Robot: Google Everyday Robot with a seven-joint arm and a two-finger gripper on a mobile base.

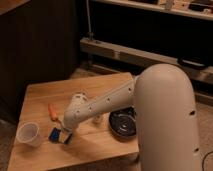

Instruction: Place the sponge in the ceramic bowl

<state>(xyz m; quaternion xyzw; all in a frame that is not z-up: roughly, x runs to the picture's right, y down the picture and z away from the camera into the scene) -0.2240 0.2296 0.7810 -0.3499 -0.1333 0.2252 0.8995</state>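
Note:
The deep-blue sponge [56, 134] lies flat on the wooden table [75, 90], at the front left. My gripper [65, 135] is down at the sponge's right end, touching or very close to it. The white arm runs from it up to the right. The glossy black ceramic bowl [122, 124] sits on the table to the right, partly hidden behind the arm's big white shoulder.
A translucent plastic cup [28, 134] stands at the table's front left corner. An orange carrot-shaped item [52, 111] lies just behind the sponge. A small pale object [98, 119] stands under the arm beside the bowl. Dark shelving and a low ledge lie behind.

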